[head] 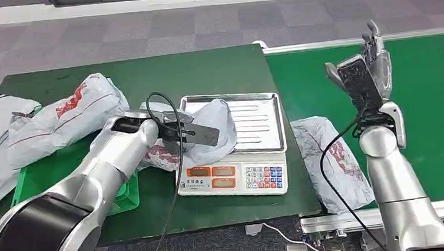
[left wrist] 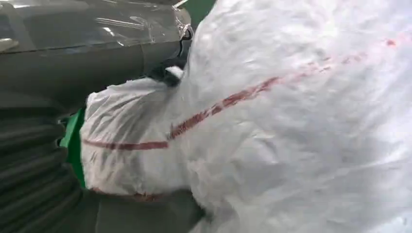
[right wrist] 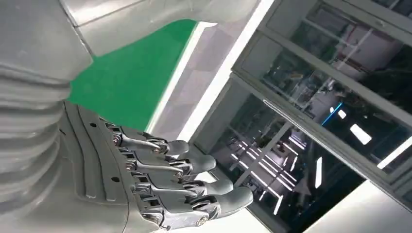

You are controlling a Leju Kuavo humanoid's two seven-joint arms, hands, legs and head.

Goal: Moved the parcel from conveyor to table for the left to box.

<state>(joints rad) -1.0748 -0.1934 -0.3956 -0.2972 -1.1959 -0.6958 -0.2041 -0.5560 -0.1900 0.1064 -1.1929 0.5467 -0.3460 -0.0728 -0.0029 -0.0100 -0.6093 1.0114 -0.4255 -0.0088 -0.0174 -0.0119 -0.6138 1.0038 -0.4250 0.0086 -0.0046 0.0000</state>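
Lying near the belt's (head: 437, 116) front edge, one parcel (head: 333, 159) sits beside the table (head: 204, 73). Scale (head: 251, 159) at table's right edge; more bags (head: 65, 116) left. Left hand (head: 176, 134) grasps a bag (head: 217, 129) over the scale tray. Right hand (head: 374, 61) raised above belt, fingers straight, released.

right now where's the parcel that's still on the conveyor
In the head view the parcel lies on the green conveyor's near left corner, right of the scale.
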